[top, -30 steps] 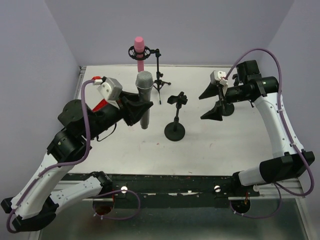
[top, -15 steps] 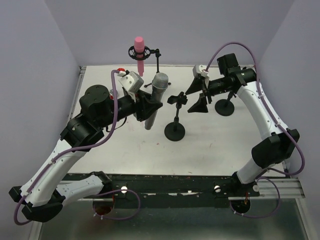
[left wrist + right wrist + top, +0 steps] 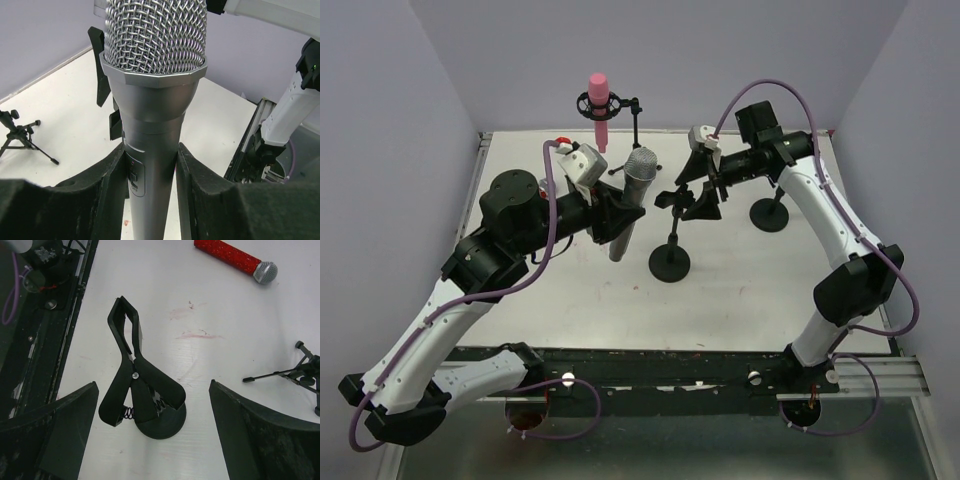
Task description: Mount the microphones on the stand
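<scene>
Your left gripper [image 3: 150, 165] clamps the silver-grey mesh-headed microphone [image 3: 154, 75] upright, near the black spring-clip stand [image 3: 670, 240]. Your right gripper [image 3: 152, 395] hangs wide open over that clip. The right wrist view best shows the glossy red microphone [image 3: 227, 256] lying on the white table [image 3: 235, 330]. Both arms have moved in towards the stand since a second ago.

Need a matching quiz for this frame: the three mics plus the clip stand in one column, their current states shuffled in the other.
Things:
1. pink microphone
2. silver-grey microphone
3. red microphone
4. clip stand

States:
A. lying flat on the table
B. clamped in the left gripper
C. clip empty, open right gripper close to it
D. upright in the mount of the tripod stand

Pairs: 1-D, 2-B, 3-A, 4-C
</scene>
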`<state>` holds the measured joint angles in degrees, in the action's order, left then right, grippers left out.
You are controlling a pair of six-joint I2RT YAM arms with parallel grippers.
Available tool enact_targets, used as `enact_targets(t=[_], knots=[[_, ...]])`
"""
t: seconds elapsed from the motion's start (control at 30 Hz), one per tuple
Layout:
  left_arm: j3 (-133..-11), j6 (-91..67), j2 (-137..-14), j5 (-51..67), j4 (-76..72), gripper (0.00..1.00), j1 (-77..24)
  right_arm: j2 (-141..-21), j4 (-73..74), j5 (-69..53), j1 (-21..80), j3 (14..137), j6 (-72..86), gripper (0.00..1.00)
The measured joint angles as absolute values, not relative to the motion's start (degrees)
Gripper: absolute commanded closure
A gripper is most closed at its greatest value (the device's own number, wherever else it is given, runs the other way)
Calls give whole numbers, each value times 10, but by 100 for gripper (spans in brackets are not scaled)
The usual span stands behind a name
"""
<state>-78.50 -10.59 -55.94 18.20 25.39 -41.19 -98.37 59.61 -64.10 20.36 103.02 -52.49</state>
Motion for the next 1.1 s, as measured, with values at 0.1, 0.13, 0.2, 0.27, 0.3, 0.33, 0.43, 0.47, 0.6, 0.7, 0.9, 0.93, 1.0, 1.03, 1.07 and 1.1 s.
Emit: enact_targets(t=[0.1, 0.13, 0.2, 0.27, 0.3, 0.33, 0.43, 0.47, 0.6, 0.7, 0.9, 0.93, 1.0, 1.03, 1.07, 1.1], knots=[[-782, -106, -559, 188, 254, 100, -409, -984, 601, -641, 210, 1031, -538, 3], [-780, -106, -559, 190, 253, 100, -409, -984, 604, -641, 211, 1031, -545, 4], [-780, -107, -559, 192, 252, 100, -408, -985, 614, -641, 211, 1036, -559, 5], [-780, -107, -559, 194, 249, 100, -406, -986, 622, -641, 212, 1040, -572, 7], [-780, -107, -559, 197, 249, 100, -406, -986, 626, -641, 213, 1040, -578, 9], [-780, -107, -559, 199, 248, 100, -404, -986, 629, -641, 213, 1040, -583, 10], [-780, -107, -560, 205, 244, 100, -400, -986, 637, -641, 213, 1040, -596, 16], [-780, -107, -561, 208, 242, 100, -398, -986, 642, -641, 213, 1041, -601, 18], [-780, -106, -570, 226, 230, 100, -387, -988, 659, -641, 213, 1054, -616, 28], [-780, -105, -582, 244, 220, 100, -377, -991, 674, -641, 213, 1068, -627, 52], [-794, -96, -622, 276, 208, 100, -364, -1004, 692, -643, 213, 1087, -636, 62], [-795, -95, -626, 279, 206, 100, -364, -1004, 692, -643, 213, 1087, -635, 62], [-797, -88, -637, 284, 205, 100, -361, -1004, 692, -643, 213, 1087, -635, 62], [-797, -85, -640, 287, 204, 100, -359, -1004, 692, -643, 213, 1087, -635, 62], [-797, -81, -644, 290, 202, 100, -357, -1004, 692, -643, 213, 1087, -635, 62], [-797, -78, -647, 293, 199, 100, -355, -1004, 692, -643, 213, 1087, -635, 63]])
